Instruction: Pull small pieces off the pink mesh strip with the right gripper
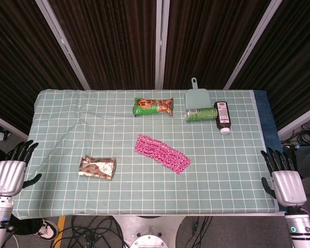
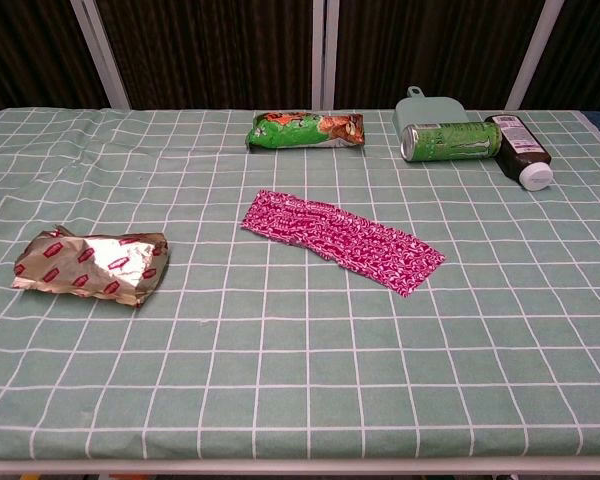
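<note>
Left hand: the left hand (image 1: pixel 9 174) hangs off the table's left edge, fingers spread apart and holding nothing; seen in the head view only.
Foil wrapper: a crumpled gold-and-red wrapper (image 1: pixel 97 167) (image 2: pixel 92 264) lies on the near left of the green checked tablecloth (image 1: pixel 62 134) (image 2: pixel 280 380).
Snack bag: a green-and-orange snack packet (image 1: pixel 153 106) (image 2: pixel 306 130) lies flat toward the far edge, left of centre.
Pink mesh strip: the pink mesh strip (image 1: pixel 161 153) (image 2: pixel 340 239) lies flat at the table's centre, running diagonally from far left to near right, untouched and well apart from both hands.
Far-right group: a pale green dustpan (image 1: pixel 196 95) (image 2: pixel 420 108), a green can (image 1: pixel 201 114) (image 2: pixel 450 140) on its side and a dark bottle (image 1: pixel 222 117) (image 2: pixel 521 149) with a white cap lie close together.
Right hand: the right hand (image 1: pixel 285 178) hangs off the table's right edge, fingers extended and apart, holding nothing.
</note>
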Motion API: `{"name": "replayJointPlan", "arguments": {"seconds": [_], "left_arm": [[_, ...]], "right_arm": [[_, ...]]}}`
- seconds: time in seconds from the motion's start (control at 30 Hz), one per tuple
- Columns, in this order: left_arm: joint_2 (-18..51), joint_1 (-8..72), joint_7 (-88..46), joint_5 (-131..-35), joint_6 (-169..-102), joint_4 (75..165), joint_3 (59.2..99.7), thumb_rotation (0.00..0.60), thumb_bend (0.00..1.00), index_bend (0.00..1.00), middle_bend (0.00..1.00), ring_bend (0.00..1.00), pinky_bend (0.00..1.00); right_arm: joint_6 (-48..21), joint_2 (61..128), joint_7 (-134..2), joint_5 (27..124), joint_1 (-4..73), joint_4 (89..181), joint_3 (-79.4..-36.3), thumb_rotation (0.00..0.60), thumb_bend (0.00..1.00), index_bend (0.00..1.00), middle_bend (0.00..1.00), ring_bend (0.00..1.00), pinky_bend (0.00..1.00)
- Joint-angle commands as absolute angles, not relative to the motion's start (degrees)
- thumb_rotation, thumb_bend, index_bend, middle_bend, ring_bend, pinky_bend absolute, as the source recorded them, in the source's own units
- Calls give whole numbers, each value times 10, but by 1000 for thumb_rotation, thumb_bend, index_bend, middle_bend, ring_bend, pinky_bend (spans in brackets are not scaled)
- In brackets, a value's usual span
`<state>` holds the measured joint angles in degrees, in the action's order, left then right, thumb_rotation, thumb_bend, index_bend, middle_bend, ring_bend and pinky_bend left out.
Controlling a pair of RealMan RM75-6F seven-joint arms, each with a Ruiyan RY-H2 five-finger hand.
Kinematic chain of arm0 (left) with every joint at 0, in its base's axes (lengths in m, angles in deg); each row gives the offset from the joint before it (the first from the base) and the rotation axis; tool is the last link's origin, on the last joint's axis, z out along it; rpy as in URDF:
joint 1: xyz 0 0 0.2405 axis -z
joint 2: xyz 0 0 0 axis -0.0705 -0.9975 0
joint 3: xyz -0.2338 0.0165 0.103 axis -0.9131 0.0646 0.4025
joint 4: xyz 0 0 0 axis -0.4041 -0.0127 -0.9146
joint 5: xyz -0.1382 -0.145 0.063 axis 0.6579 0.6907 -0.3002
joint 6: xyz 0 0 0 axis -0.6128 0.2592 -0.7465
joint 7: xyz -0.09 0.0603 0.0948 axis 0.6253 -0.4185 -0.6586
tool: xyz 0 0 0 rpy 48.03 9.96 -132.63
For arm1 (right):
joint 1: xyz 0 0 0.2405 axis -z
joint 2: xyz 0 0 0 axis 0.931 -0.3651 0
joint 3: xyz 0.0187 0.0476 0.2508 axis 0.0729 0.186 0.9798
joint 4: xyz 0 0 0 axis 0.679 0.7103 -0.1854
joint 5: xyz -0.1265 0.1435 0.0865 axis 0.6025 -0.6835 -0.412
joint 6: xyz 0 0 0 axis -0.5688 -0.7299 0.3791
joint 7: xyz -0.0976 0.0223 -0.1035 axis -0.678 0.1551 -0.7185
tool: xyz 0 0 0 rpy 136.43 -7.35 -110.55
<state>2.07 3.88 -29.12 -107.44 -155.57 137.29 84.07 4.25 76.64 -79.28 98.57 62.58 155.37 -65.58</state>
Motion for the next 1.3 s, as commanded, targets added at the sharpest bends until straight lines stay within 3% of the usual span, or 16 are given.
{"name": "replayJointPlan", "arguments": {"seconds": [0.03,0.53,0.63,0.7,0.77,0.87,0.93,0.97,1.0,1.1,1.3], "left_arm": [[21,39,-291,-1075,-1557,1373,840,600,145,114,79,71,240],[17,42,-289,-1076,-1554,1376,841,600,145,114,79,71,240],[19,39,-288,-1079,-1557,1376,844,600,146,113,79,71,240],[23,38,-287,-1078,-1557,1369,846,600,146,113,79,71,240],[27,39,-284,-1074,-1552,1365,846,600,146,114,79,71,240],[28,42,-284,-1075,-1546,1363,848,600,146,113,79,71,240],[28,42,-284,-1078,-1548,1362,848,600,146,114,79,71,240],[28,42,-283,-1078,-1549,1361,848,600,146,114,79,71,240],[27,41,-282,-1078,-1550,1361,848,600,147,114,79,71,240],[25,40,-277,-1075,-1551,1360,847,600,146,113,79,71,240],[21,36,-268,-1075,-1557,1358,847,600,146,113,79,71,240]], "right_arm": [[43,767,-793,986,625,1553,-655,600,327,0,0,0,0],[42,769,-794,988,623,1552,-656,600,343,0,0,0,0],[36,764,-799,998,620,1553,-662,600,490,0,1,0,0],[34,764,-801,1007,615,1547,-663,600,845,0,11,11,35],[30,771,-806,1008,610,1539,-660,600,995,0,37,99,180],[5,784,-795,1011,596,1527,-663,600,1000,0,183,454,520],[-17,795,-779,1017,584,1516,-669,600,1000,0,453,659,681],[-28,800,-773,1020,578,1512,-672,600,1000,0,519,688,704],[-43,806,-766,1022,571,1508,-677,600,1000,0,653,739,742],[-85,817,-758,1023,552,1503,-685,600,1000,0,826,820,785],[-151,839,-792,1011,514,1510,-686,600,1000,1,906,890,815]]}}
